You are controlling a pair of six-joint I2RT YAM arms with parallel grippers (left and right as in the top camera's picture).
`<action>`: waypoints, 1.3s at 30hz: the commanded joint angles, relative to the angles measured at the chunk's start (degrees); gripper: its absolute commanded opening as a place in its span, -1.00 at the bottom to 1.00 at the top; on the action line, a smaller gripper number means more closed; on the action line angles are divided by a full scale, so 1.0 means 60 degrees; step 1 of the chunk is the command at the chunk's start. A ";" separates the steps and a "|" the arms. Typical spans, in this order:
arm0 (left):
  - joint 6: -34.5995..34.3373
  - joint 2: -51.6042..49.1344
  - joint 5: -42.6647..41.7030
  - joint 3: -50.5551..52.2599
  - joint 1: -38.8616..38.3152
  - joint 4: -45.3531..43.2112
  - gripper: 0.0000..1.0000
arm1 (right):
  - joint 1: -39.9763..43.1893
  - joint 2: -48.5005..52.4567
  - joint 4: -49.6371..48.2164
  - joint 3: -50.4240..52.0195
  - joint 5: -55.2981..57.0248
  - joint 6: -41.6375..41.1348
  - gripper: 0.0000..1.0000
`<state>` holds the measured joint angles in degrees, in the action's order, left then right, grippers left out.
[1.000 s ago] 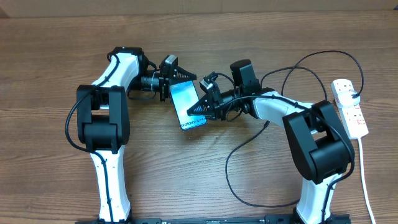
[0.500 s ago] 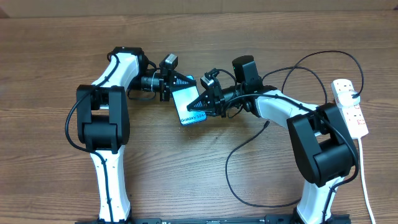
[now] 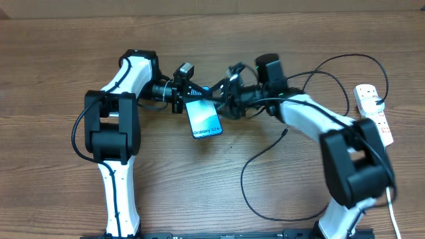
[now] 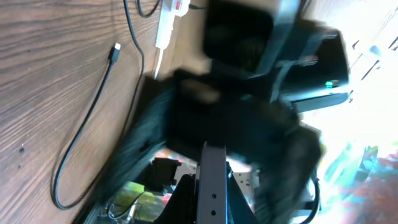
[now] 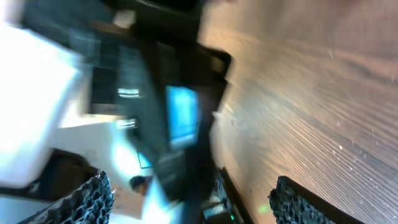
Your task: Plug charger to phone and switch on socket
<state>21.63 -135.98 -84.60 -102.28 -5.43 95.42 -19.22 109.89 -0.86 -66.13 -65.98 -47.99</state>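
Observation:
The phone (image 3: pixel 204 118), its light blue screen up and the "Galaxy" text at its near end, is held by its far short edge in my left gripper (image 3: pixel 197 95), which is shut on it. In the left wrist view a grey metal part of the gripper shows between the black fingers. My right gripper (image 3: pixel 221 96) stands open just right of the phone's far end. In the blurred right wrist view its fingers (image 5: pixel 93 200) are wide apart, with the phone (image 5: pixel 182 115) ahead. The charger (image 3: pixel 247 166) loops over the table, its plug tip (image 3: pixel 285 132) lying free.
The white socket (image 3: pixel 373 116) lies at the right edge with its thick white cord running toward the front. In the left wrist view the plug tip (image 4: pixel 116 51) and the socket (image 4: pixel 166 28) lie beyond the blurred right arm.
My left gripper has shut on the phone's far edge. My right gripper has let go of the phone, opened wide and pulled back up and to the right.

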 commanded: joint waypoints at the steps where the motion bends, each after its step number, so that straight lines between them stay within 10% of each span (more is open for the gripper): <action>1: 0.1188 0.0382 -0.0033 -0.0178 0.0120 0.0248 -0.92 | 0.0517 -0.1147 0.0113 -0.0062 0.0328 0.0146 0.64; 18: 0.5417 0.0382 0.0572 -0.0178 0.0066 0.0248 -0.92 | 0.1235 -0.1668 0.6022 -0.0062 0.3249 0.5319 0.97; 39: 0.6368 0.0379 0.1603 -0.0175 -0.0750 0.0226 -0.91 | 0.1235 -0.1668 0.8032 -0.0051 0.6040 0.5326 1.00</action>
<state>56.01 -135.98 -73.10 -102.32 -10.15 96.44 -12.03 100.25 46.24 -66.30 -34.50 -16.45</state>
